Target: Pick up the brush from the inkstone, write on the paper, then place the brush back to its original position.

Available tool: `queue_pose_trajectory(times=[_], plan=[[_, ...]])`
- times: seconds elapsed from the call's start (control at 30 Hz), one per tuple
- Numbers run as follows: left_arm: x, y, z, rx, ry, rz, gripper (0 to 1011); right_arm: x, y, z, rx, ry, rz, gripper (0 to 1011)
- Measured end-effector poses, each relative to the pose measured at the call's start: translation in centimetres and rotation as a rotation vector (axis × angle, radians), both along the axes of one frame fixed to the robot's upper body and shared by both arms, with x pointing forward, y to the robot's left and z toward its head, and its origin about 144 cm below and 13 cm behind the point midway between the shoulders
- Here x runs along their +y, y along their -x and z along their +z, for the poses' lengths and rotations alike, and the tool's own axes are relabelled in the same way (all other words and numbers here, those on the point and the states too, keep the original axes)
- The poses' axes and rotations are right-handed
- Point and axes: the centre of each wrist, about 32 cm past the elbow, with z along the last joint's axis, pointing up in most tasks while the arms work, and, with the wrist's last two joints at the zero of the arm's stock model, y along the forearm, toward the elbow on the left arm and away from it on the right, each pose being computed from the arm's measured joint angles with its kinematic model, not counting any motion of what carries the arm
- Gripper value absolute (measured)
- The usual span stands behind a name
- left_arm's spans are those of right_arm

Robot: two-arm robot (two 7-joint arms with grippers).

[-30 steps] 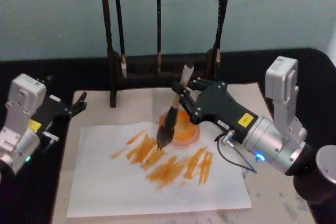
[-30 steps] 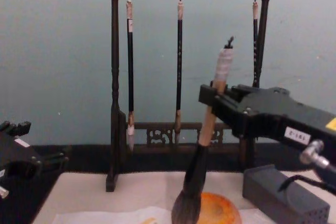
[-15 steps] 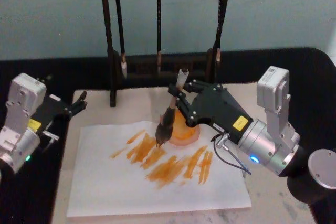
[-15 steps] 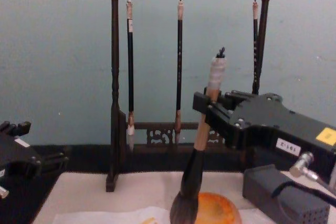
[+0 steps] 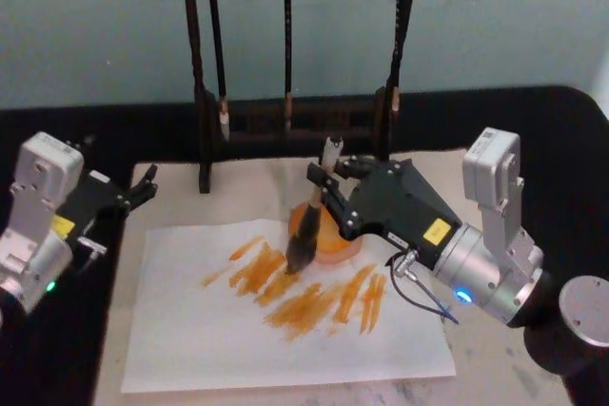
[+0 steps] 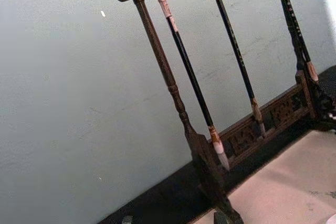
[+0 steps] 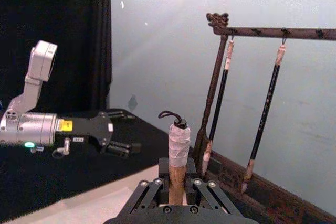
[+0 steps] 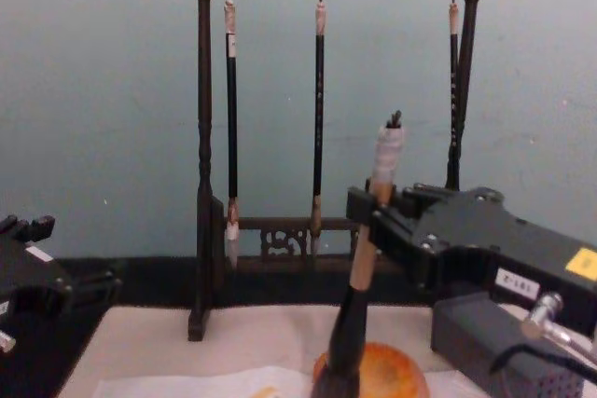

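With the paper [image 5: 209, 330] already marked, the right gripper [image 5: 328, 199], fingers clamped on the brush [image 5: 306, 230] handle, holds its bristles at the 9 o'clock rim of the inkstone [image 5: 335, 241], so the return step seems in hand, calling for a gentle lowering and release, while the left gripper [image 5: 133, 192] sits parked at 9 o'clock.

The brush [image 5: 313, 219] stands nearly upright, tilted slightly, with its dark bushy head down and its white-wrapped end up. The right gripper [image 5: 324, 188] clamps its tan handle. The bristles hang over the near-left rim of the inkstone [image 5: 337, 245], a small round orange dish at the far edge of the paper [image 5: 214, 335]. The white sheet lies flat on the tabletop, with orange strokes across its middle.
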Motion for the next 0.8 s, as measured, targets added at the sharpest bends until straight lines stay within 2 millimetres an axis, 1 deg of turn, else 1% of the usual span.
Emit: queue_pose_trajectory(times=[0.8], plan=[[0.0, 0.0, 0.0, 0.000, 0.000, 0.000, 1001, -2.0, 1.0, 0.2, 0.006, 0.031, -0.061, 173]])
